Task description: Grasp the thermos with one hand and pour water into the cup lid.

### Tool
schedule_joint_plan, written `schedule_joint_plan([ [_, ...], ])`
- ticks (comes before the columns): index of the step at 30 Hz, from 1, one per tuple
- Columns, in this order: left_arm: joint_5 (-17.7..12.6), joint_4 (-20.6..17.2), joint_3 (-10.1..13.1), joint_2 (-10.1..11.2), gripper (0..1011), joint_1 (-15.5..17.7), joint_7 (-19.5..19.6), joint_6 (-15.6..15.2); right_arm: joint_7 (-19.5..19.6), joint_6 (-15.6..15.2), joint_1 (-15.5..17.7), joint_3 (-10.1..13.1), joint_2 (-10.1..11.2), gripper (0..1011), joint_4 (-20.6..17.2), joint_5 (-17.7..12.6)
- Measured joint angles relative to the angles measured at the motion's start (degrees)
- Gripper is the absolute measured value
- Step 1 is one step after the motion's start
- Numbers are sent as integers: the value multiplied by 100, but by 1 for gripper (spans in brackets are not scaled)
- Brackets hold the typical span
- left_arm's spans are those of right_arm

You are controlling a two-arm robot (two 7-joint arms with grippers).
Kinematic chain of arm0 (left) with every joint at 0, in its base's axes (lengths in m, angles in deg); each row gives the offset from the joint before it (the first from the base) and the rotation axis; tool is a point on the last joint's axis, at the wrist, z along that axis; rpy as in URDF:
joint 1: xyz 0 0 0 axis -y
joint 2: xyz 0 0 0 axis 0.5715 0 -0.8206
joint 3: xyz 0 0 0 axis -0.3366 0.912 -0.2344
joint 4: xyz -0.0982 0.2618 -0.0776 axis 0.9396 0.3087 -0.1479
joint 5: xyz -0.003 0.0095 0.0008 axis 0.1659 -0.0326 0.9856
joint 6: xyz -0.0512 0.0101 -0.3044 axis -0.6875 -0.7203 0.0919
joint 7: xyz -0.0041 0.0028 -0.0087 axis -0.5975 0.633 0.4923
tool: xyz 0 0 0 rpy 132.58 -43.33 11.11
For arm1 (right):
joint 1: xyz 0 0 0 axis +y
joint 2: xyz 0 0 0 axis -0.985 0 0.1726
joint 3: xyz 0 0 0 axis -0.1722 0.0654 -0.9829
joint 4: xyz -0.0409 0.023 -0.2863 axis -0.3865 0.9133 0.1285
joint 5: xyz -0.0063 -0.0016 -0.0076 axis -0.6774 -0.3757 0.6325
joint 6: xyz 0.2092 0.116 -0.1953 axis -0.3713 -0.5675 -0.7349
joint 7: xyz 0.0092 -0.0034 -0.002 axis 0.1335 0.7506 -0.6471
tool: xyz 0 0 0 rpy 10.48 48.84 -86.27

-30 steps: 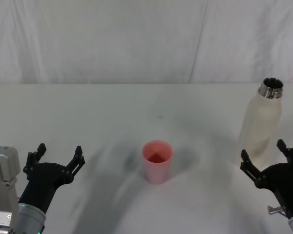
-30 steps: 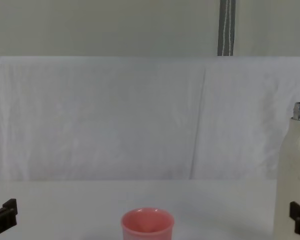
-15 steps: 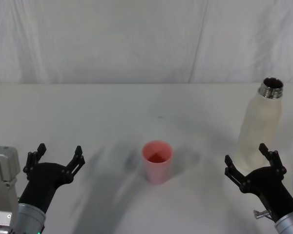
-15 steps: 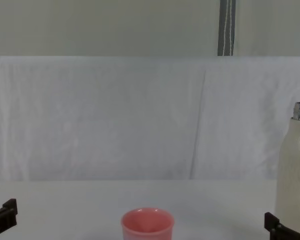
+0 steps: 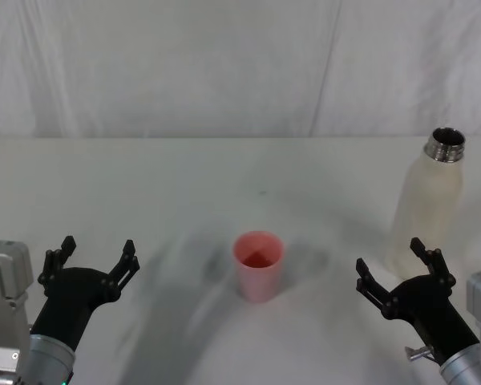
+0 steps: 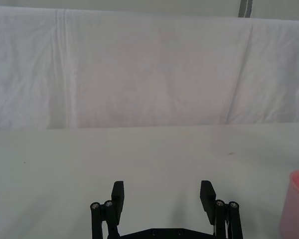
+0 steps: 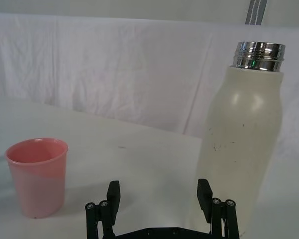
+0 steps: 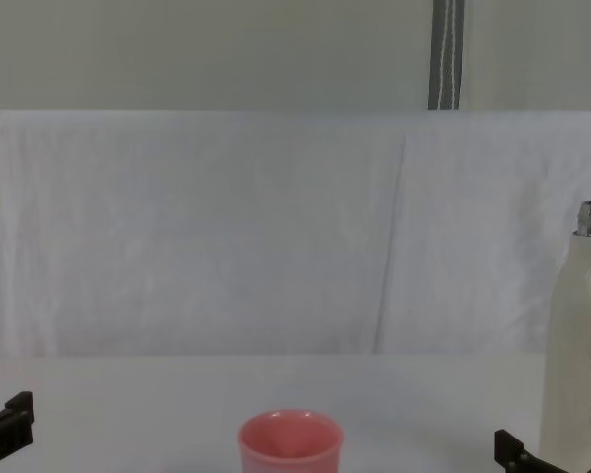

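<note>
Right gripper (image 5: 398, 269) sliding leftward since a second ago, fingers spread, near upright thermos (image 5: 429, 200); left gripper (image 5: 94, 257) idling, spread; cup lid (image 5: 259, 265) unmoved.

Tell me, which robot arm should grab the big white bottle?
The right one, probably. Its open claw sits just in front of the thermos on the robot's right. The left claw, also open, is far across the table, beyond the cup lid.

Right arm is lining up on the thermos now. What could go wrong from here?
1. The open right gripper sits low beside the thermos, offset toward the cup lid. Closing from there might clip the tall bottle and tip it.
2. The thermos's steel neck is uncapped, so a tip could spill.
3. The cup lid is small and stands free; the pour may miss or knock it.

The left gripper idles open.
</note>
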Motion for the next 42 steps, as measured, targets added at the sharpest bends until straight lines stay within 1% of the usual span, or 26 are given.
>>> schedule_joint_plan([
  [20,0,0,0,0,1001,0,0,0,-38,23,-241,-80,2,1001,358,-127],
  [42,0,0,0,0,1001,0,0,0,-38,21,-232,-78,0,1001,344,-116],
])
